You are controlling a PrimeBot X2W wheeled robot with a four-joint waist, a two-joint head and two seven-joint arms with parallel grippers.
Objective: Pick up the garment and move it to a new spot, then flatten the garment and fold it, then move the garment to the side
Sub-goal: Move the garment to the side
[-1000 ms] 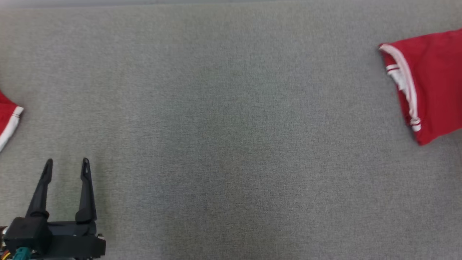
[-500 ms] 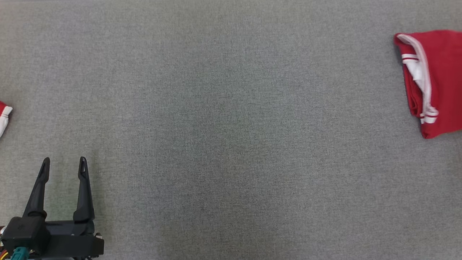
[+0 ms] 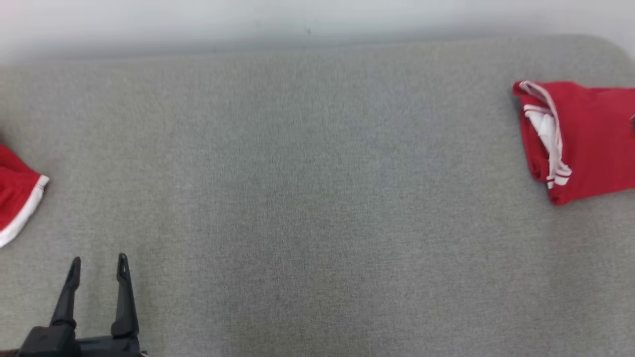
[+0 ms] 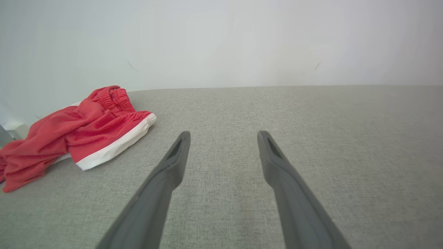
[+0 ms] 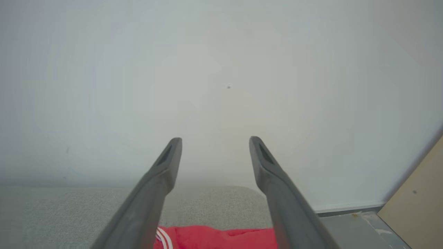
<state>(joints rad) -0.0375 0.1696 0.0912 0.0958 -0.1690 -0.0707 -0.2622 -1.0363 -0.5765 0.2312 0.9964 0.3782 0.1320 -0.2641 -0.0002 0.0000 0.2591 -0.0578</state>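
The garment point(image 3: 580, 139) is red with white trim and lies folded at the right end of the grey cushioned surface point(image 3: 317, 198). Its edge point(image 5: 214, 238) also shows low in the right wrist view, below the fingers. My right gripper point(image 5: 214, 141) is open over it, raised, pointing at the pale wall, with nothing between its fingers. My left gripper point(image 3: 97, 265) is open at the lower left, low over bare grey fabric. In the left wrist view the left gripper point(image 4: 223, 136) is likewise empty.
A second red garment with a white hem point(image 3: 17, 203) lies crumpled at the surface's left end, left of my left gripper point(image 4: 79, 135). A pale wall point(image 3: 317, 20) runs behind the surface. Past the right end are a grey floor point(image 5: 356, 228) and a tan board point(image 5: 415, 197).
The head camera has tilted up, so the far edge and the wall now show and everything sits lower in the picture. The left gripper has stayed open.
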